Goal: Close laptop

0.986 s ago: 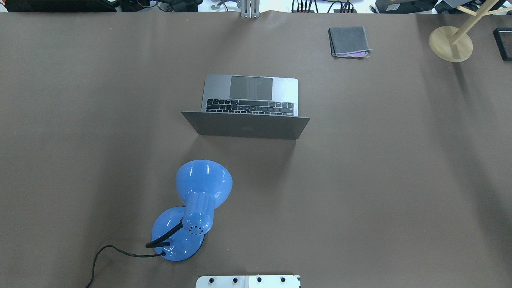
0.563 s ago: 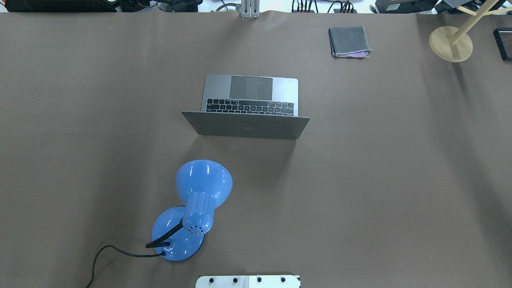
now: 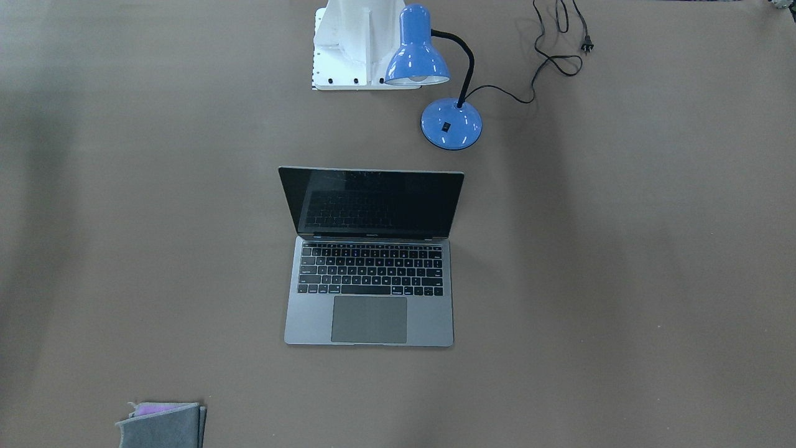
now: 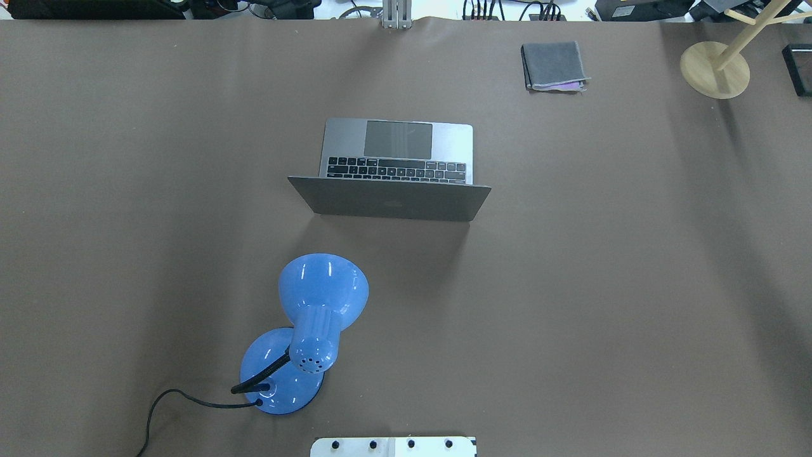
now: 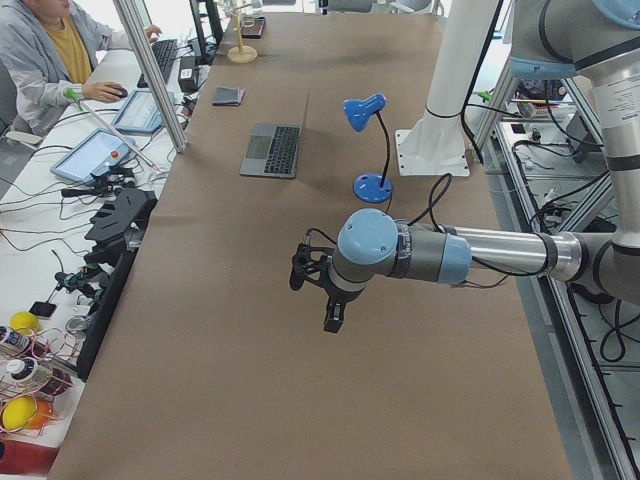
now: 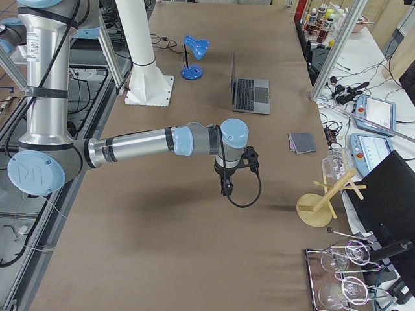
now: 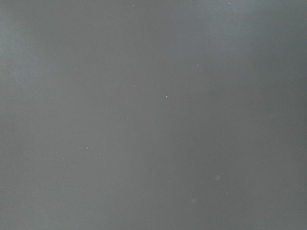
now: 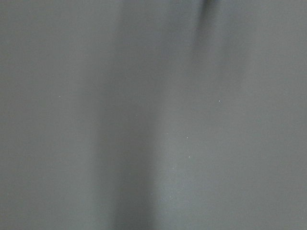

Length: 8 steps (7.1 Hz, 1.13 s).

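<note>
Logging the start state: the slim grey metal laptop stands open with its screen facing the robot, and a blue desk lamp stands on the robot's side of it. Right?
No. The slim grey metal laptop is open, but its screen faces away from the robot: the overhead exterior view shows the lid's back. The blue desk lamp does stand on the robot's side of it.

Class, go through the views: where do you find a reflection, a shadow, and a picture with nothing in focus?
Exterior front-facing: the glossy screen of the laptop mirrors its own keys. Overhead exterior: it casts a soft shadow toward the blue lamp. Both wrist views: flat grey with faint specks, nothing sharp.
</note>
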Tool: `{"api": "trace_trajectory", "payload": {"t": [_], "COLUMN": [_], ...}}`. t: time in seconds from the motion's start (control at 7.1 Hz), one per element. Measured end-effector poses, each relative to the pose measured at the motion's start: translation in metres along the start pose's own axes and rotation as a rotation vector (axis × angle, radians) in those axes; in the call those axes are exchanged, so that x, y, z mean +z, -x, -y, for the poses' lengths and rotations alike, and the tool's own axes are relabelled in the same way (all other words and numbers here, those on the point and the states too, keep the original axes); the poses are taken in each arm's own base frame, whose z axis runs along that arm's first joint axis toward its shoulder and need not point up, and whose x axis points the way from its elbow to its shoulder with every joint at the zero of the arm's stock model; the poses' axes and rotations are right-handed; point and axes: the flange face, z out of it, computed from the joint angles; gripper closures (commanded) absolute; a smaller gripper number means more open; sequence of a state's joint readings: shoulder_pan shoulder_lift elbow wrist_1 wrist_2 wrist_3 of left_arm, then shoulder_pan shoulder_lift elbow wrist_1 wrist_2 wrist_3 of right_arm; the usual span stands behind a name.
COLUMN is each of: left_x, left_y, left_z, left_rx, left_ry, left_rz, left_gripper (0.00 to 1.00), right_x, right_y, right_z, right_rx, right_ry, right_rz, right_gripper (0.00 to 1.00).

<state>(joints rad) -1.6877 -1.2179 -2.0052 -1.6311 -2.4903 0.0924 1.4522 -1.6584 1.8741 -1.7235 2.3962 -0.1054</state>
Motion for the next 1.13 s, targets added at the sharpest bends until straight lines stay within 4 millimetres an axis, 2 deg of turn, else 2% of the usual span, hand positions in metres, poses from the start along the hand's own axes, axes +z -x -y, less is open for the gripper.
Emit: {"api": "trace_trajectory", "payload": {"t": [0.14, 0.28, 0.42, 0.7, 0.85, 0.99, 1.13], "left_x": [-0.001, -0.002, -0.002, 0.001, 0.006, 0.018, 0.037], "left_y": [-0.006, -0.02, -0.048, -0.122, -0.174, -0.237, -0.303], "left_z": [0.005, 0.015, 0.029, 0.048, 0.062, 0.078, 0.086], "left_rx": [-0.013, -0.013, -0.024, -0.08, -0.121, -0.171, -0.215], "left_ry": [-0.003, -0.005, -0.002, 0.01, 0.009, 0.013, 0.016], "left_rz": [-0.001, -0.002, -0.007, -0.021, -0.047, -0.065, -0.074], "left_gripper": [0.03, 0.03, 0.03, 0.03, 0.04, 0.32, 0.89], "right_x": [-0.004, -0.007, -0.008, -0.013, -0.012, -0.007, -0.003], "right_y": [0.008, 0.027, 0.059, 0.138, 0.191, 0.25, 0.304], "right_z": [0.005, 0.011, 0.017, 0.019, 0.016, 0.013, 0.014], "right_rx": [0.013, 0.05, 0.091, 0.129, 0.152, 0.198, 0.256], "right_ry": [-0.031, -0.075, -0.113, -0.147, -0.158, -0.172, -0.181], "right_rz": [-0.002, 0.001, 0.016, 0.047, 0.045, 0.051, 0.085], "right_gripper": [0.0, 0.0, 0.0, 0.0, 0.11, 0.52, 1.0]}}
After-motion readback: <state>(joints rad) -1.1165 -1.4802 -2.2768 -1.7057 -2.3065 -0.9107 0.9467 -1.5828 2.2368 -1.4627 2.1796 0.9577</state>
